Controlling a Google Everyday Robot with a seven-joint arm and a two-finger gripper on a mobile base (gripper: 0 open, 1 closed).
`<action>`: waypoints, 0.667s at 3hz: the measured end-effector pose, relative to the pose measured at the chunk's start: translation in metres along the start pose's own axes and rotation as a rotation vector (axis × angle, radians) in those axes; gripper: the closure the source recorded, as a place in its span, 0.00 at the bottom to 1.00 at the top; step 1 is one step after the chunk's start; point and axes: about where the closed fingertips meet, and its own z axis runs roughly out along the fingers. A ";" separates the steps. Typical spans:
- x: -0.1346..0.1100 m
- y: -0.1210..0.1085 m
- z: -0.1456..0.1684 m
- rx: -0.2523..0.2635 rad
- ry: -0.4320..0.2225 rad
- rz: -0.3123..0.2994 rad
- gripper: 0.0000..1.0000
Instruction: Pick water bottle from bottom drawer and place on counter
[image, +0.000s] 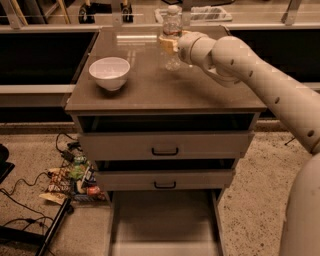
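Observation:
The water bottle (172, 25), clear with a white cap, stands upright at the back middle of the counter (150, 92). Its base is at or just above the glossy top; I cannot tell whether it touches. My gripper (170, 45) reaches in from the right and is shut on the bottle around its label band. The bottom drawer (165, 220) is pulled out below, and its plain grey floor shows nothing in it.
A white bowl (109, 73) sits on the counter's left half. The two upper drawers with black handles (165, 150) are slightly ajar. Cables and colourful packets (72, 180) lie on the floor left of the cabinet. A rail and the floor with clutter are behind the counter.

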 end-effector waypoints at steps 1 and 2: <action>0.007 -0.005 0.013 0.013 0.002 0.007 1.00; 0.020 -0.007 0.024 0.012 0.018 0.037 1.00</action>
